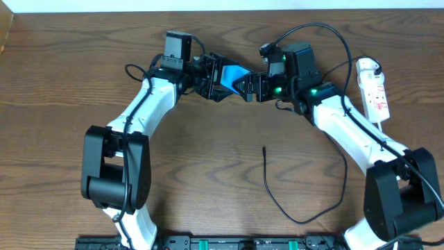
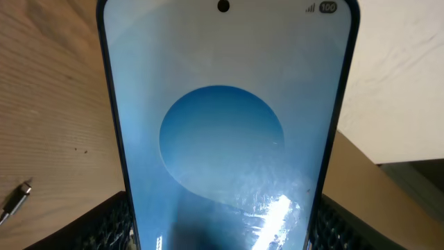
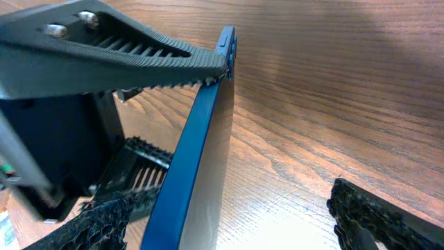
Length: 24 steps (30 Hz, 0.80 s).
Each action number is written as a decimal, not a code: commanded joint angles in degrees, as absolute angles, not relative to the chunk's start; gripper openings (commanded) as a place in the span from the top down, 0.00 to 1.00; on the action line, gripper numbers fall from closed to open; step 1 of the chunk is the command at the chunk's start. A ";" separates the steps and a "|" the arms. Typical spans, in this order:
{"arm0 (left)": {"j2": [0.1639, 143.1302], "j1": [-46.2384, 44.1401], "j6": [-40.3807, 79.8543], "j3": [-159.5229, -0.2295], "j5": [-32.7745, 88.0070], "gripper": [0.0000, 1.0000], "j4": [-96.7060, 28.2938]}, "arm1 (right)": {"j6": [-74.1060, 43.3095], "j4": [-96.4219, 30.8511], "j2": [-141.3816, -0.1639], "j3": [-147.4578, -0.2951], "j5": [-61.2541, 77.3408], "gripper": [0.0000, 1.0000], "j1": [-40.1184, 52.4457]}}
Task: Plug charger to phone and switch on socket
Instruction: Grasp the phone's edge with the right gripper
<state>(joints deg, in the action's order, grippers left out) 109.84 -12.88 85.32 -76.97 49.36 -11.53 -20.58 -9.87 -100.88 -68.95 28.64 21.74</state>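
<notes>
The phone [image 1: 234, 75] with its blue screen is held tilted above the table at the back middle. My left gripper [image 1: 214, 78] is shut on it; in the left wrist view the phone [image 2: 222, 125] fills the frame with a finger on each side edge. My right gripper [image 1: 251, 85] is open, its fingers [image 3: 236, 222] spread on either side of the phone's blue edge [image 3: 201, 132], the left finger close to it. The charger [image 1: 272, 187] lies loose on the table, its plug tip [image 1: 264, 147] pointing to the phone; the tip also shows in the left wrist view [image 2: 17, 201]. The socket [image 1: 373, 89] lies at the far right.
The black cable loops toward the front of the table, then back up under the right arm to the socket. A white wall runs along the table's back edge [image 1: 222, 12].
</notes>
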 commanded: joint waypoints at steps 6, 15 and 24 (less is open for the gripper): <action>107.90 -14.87 86.08 -78.35 50.50 0.93 -10.98 | -20.75 -9.17 -100.97 -70.17 26.41 0.18 22.48; 107.90 -16.21 86.30 -78.35 50.50 0.93 -10.98 | -20.75 -9.17 -100.97 -70.17 26.02 0.38 23.11; 107.90 -16.21 86.30 -78.35 50.48 0.93 -10.98 | -20.80 -9.17 -100.97 -70.17 26.15 0.87 23.31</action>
<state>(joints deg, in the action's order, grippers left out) 109.84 -15.99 85.76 -76.97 49.36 -11.51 -20.86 -9.19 -100.88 -69.06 25.85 22.90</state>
